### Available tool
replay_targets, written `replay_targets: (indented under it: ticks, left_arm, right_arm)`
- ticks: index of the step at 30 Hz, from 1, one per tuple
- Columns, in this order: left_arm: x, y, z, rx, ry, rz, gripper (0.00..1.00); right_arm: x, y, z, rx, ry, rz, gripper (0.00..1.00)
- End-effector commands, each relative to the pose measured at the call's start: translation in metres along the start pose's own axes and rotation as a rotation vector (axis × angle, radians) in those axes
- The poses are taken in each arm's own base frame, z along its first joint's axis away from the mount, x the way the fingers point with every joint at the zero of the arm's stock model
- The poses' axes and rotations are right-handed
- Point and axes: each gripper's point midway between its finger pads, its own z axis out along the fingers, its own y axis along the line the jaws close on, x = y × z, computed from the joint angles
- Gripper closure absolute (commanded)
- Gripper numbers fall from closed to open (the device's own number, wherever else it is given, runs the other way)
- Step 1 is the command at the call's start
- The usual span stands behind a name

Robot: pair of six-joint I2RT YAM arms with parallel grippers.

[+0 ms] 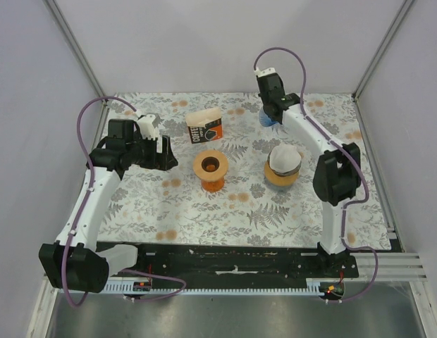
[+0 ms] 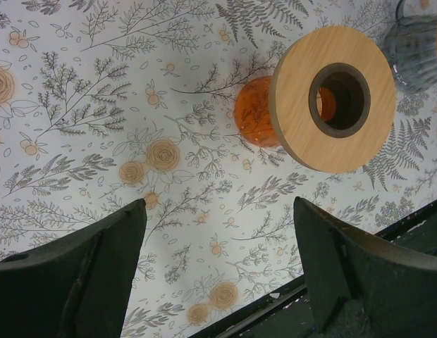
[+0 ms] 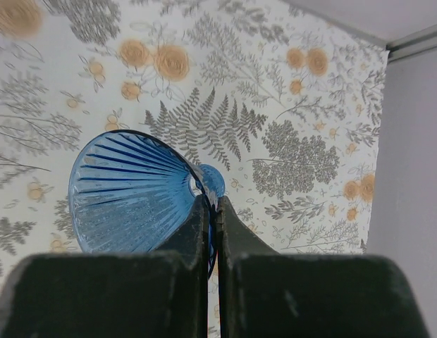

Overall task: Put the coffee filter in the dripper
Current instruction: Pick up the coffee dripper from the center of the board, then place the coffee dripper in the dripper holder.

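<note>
At 9 o'clock on the table, see the left claw, spread wide with nothing between its fingers, hung over bare flowered cloth. Toward 11 o'clock, note a brown-and-black bag standing upright, apart from everything else. Just left of centre, find an orange stand topped by a flat wooden ring with a round hole. From the left wrist, look to 1 o'clock of the open fingers for that same ring, well clear of both. Just right of centre, at about 3 o'clock, find the white filter, resting on an orange holder and touched by neither claw. In the left wrist view, catch a grey ribbed edge at the top right corner, possibly this filter, though too cropped to tell. At 1 o'clock, near the far edge, see the right claw pinched tight on the thin wall of the blue dripper. From the right wrist, note the ribbed inside of the cone turned toward the camera, spreading to 10 o'clock of the fingertips. Count filter and dripper as well apart, filter nearer, dripper farther back.
</note>
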Motion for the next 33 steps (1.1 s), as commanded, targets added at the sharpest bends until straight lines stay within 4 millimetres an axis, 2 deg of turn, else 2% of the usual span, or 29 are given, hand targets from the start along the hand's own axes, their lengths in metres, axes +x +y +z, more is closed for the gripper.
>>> replay_targets:
  ticks: [1,5,8,10,12,16,21,24,28,33]
  left_arm:
    - [-0.018,-0.005,-0.013,0.002,-0.066,0.007,0.11]
    - [-0.021,-0.005,-0.014,0.002,-0.074,0.016,0.11]
    - [-0.026,-0.008,-0.018,0.013,-0.079,0.022,0.11]
    - [-0.032,-0.012,-0.023,0.030,-0.092,0.055,0.11]
    - [-0.040,-0.018,-0.028,0.051,-0.103,0.068,0.11]
    - [-0.061,-0.033,-0.044,0.103,-0.154,0.096,0.12]
    - [-0.080,-0.054,-0.055,0.198,-0.194,0.082,0.16]
    - [-0.084,-0.069,-0.055,0.281,-0.205,0.062,0.15]
    - [-0.078,-0.073,-0.041,0.324,-0.188,0.010,0.09]
    - [-0.074,-0.081,-0.023,0.375,-0.158,-0.049,0.07]
  right_arm:
    - [-0.059,-0.032,-0.068,-0.077,-0.215,0.181,1.00]
    - [-0.079,-0.036,-0.117,-0.210,-0.315,0.249,1.00]
    - [-0.086,-0.036,-0.149,-0.310,-0.352,0.270,1.00]
    - [-0.087,-0.028,-0.168,-0.401,-0.363,0.304,1.00]
    - [-0.086,-0.014,-0.188,-0.511,-0.374,0.316,1.00]
    - [-0.078,0.034,-0.231,-0.789,-0.371,0.293,1.00]
    - [-0.067,0.094,-0.279,-1.105,-0.318,0.239,1.00]
    - [-0.058,0.117,-0.288,-1.168,-0.276,0.205,1.00]
    - [-0.044,0.139,-0.292,-1.231,-0.217,0.186,1.00]
    - [-0.027,0.162,-0.271,-1.206,-0.133,0.167,1.00]
